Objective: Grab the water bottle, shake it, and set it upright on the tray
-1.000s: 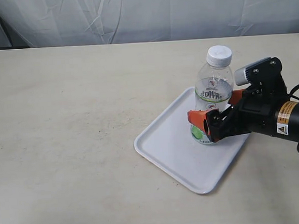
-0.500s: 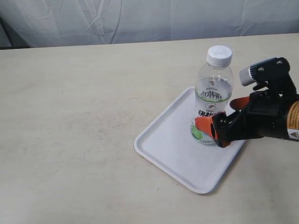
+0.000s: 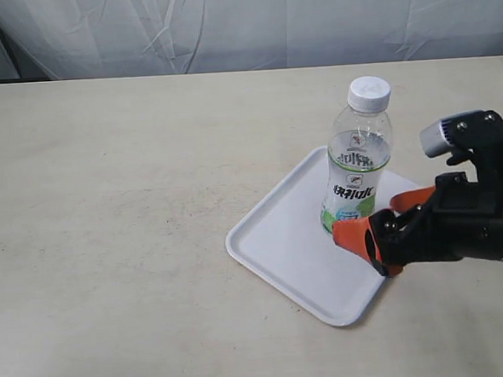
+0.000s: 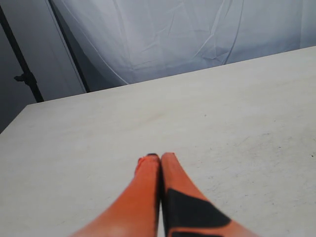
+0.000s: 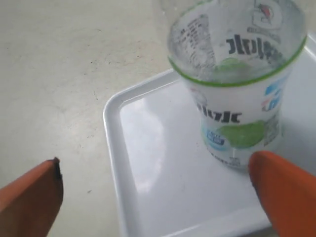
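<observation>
water bottle point(image 3: 360, 169) stands upright on tray point(image 3: 276, 238), toward its far right | my right gripper point(image 3: 373, 219) spread wide, holding nothing, just near-right of the bottle's base | my left gripper point(image 4: 155, 158) fingers pressed together, empty, above table point(image 4: 247, 98)

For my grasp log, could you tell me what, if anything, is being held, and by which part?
Nothing is held: the right gripper is open beside the water bottle on the tray; the left gripper is shut, empty.

A wide, pale beige matte tabletop point(image 3: 107, 206) shows faint dark specks. Behind the tabletop's far edge hangs a wrinkled grey-white fabric curtain point(image 3: 242, 27), with a thin black metal pole point(image 4: 27, 77) beside it.
</observation>
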Controlling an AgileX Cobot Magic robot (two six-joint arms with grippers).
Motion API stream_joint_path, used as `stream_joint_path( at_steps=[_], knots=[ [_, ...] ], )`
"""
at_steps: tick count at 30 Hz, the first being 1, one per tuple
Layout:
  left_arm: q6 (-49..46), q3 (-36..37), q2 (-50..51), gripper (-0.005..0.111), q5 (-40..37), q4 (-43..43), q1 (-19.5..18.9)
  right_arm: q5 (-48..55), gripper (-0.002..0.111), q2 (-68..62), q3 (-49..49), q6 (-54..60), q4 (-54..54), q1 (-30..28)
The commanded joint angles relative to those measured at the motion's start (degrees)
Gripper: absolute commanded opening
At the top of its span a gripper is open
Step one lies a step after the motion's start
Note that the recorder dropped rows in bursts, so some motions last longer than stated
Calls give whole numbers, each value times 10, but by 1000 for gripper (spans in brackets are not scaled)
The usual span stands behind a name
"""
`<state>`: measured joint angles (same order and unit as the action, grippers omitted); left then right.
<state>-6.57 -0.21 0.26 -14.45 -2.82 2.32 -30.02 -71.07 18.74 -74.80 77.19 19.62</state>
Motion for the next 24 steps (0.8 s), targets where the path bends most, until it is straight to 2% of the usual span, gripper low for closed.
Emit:
stream_joint_path(
  at_steps=[1, 7, 15, 18, 24],
  knots=[
    [1, 2, -3, 0, 8, 1, 0, -14, 104, 45, -38, -35, 10, -1],
    [0, 2, -3, 0, 8, 1, 0, -96, 104, 109, -76, -122, 44, -1],
    [1, 2, -3, 0, 8, 1, 0, -194, 104, 167, -78, -238, 63, -1],
    [1, 2, -3, 0, 8, 1, 0, -276, 104, 171, -78, -302, 79, -1],
    [1, 2, -3, 0, 8, 1, 0, -397, 104, 171, -78, -303, 84, -1]
  ],
)
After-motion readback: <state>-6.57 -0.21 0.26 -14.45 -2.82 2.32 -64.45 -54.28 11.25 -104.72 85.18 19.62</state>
